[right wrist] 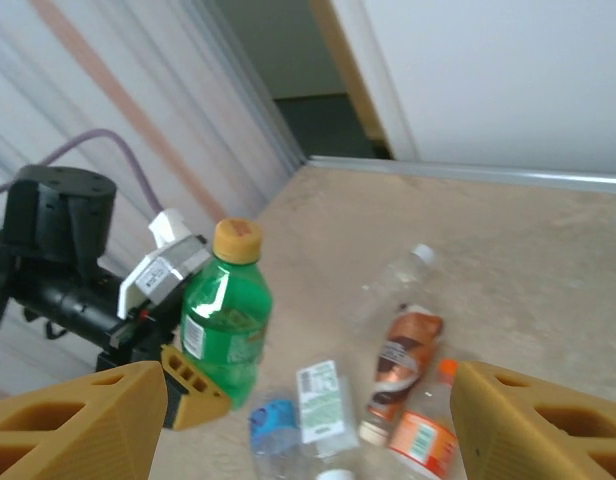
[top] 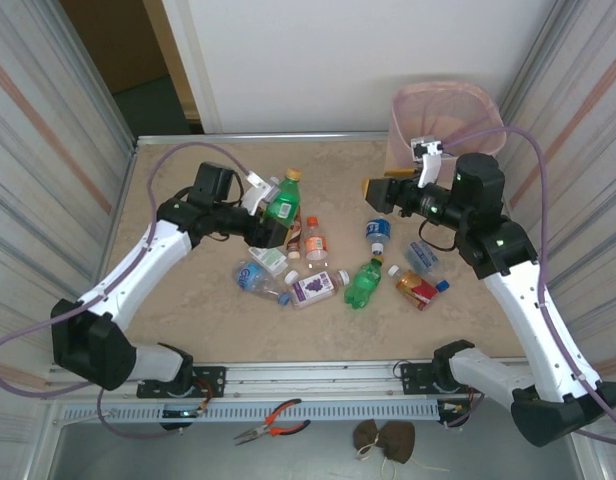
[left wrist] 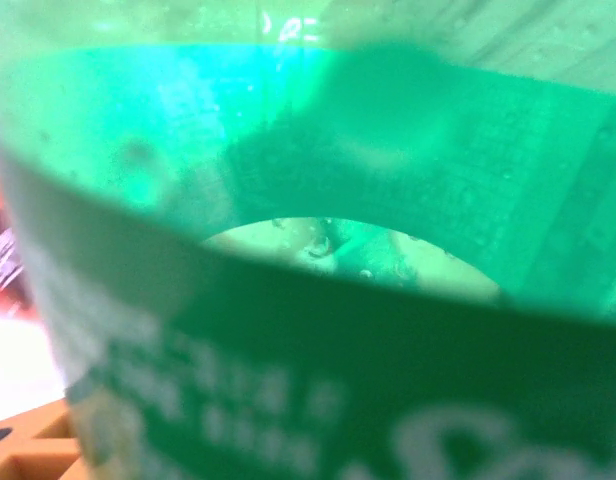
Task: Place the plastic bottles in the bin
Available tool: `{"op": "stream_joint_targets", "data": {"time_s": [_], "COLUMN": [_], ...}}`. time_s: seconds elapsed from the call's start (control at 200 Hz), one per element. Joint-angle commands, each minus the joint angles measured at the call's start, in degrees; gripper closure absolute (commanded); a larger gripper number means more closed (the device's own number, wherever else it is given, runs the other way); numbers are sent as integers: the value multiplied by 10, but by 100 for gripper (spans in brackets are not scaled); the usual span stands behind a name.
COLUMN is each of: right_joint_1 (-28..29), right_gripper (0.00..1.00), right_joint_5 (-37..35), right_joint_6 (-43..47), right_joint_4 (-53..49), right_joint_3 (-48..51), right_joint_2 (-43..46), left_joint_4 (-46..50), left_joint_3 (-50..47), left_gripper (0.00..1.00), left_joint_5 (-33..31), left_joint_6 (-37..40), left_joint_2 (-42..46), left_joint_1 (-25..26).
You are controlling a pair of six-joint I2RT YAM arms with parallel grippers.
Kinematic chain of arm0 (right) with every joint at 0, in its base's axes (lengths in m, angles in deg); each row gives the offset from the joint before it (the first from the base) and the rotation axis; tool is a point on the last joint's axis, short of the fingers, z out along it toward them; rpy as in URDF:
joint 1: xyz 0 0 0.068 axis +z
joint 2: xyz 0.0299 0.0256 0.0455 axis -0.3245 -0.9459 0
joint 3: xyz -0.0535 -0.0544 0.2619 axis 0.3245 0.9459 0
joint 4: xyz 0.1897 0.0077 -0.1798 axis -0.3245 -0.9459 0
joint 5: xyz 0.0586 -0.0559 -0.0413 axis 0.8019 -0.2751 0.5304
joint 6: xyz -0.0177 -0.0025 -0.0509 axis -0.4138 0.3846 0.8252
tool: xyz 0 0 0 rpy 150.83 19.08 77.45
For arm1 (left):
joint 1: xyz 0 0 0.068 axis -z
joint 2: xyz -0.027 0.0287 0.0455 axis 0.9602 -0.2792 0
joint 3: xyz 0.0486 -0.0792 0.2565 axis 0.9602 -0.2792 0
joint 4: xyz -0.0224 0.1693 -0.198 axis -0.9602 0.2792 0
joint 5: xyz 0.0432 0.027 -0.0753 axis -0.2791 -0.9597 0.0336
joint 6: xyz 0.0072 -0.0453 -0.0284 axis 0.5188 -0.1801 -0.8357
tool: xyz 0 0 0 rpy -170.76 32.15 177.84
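The left arm reaches from the left side toward the middle of the table (top: pixel 188 320). Its left tool (top: pixel 276 218) is closed around a green bottle (top: pixel 285 203) with a yellow cap and pinches it at the lower body. In the right wrist view this bottle stands upright between the orange fingers (right wrist: pixel 193 385). In the left wrist view the green plastic and its label are pressed very near to the lens.

Just to the right and below, the other plastic bottles lie in a loose group on the table. There is a clear bottle with a blue cap (top: pixel 256 277), a bottle with a purple label (top: pixel 316 288), a small bottle with an orange label (top: pixel 314 240), a second green bottle (top: pixel 365 283) lying on its side, a bottle with a blue label (top: pixel 378 230), a bottle with a red label (top: pixel 418 290), and a clear one (top: pixel 423 257) beside it.

Further right, the right tool (top: pixel 376 190) hangs above the table and points toward the group. Its fingers are spread apart and nothing is between them.

The bin (top: pixel 478 115) stands at the far right corner of the table, behind the right arm and well apart from the bottles on the table. I cannot tell what is inside it.
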Motion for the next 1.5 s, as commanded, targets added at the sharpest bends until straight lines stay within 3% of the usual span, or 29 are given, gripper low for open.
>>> {"op": "stream_joint_targets", "data": {"time_s": [0.0,0.24,0.601,0.782,1.197,1.363,1.498], "right_joint_1": [20,83,154,175,183,183,178], "right_gripper": [26,24,25,32,63,65,65], "right_joint_5": [28,65,68,69,45,33,16], "right_joint_6": [-31,-27,-4,8,14,22,33], "right_joint_4": [86,150,169,168,154,145,136], "right_joint_3": [-1,-17,-93,-111,-110,-110,-111], "right_joint_2": [10,-22,-100,-122,-118,-114,-112], "left_joint_4": [-89,-211,-205,-194,-188,-192,-190], "left_joint_3": [17,-19,-15,-12,-11,-14,-13], "left_gripper": [46,46,47,47,46,36,21], "left_joint_5": [63,104,123,120,114,95,78], "left_joint_6": [-37,-99,-87,-82,-75,-76,-76], "left_joint_2": [32,73,98,101,99,106,115], "left_joint_1": [22,67,94,94,95,95,96]}}
